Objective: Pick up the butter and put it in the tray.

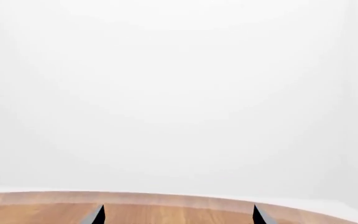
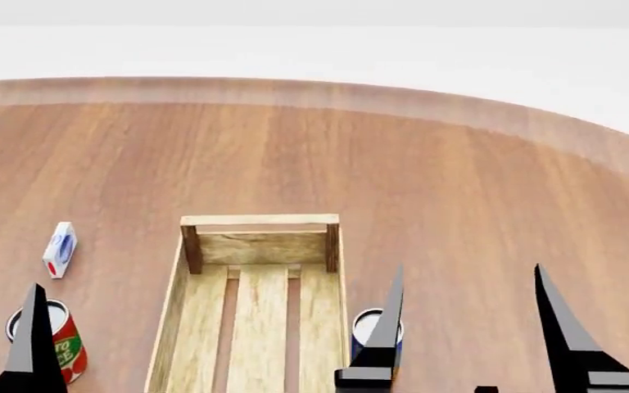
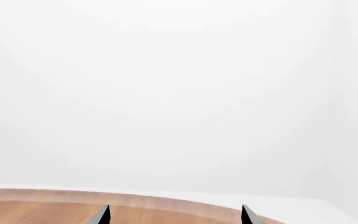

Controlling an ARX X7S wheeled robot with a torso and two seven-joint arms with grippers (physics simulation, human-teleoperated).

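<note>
Butter: the small white-blue carton left of the tray.
Tray: near edge, centred between arms.
Right gripper: jaws spread, empty.
Left gripper: jaws spread, empty, raised above the surface.

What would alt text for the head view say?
A long wooden tray lies empty on a round wooden table, with a red can and small white-blue carton to its left and a blue can to its right. The carton is the butter.

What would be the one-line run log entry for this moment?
butter: on the table, left of the tray | tray: empty | left tool: open, holding nothing | right tool: open, holding nothing | stage: before pick
</note>
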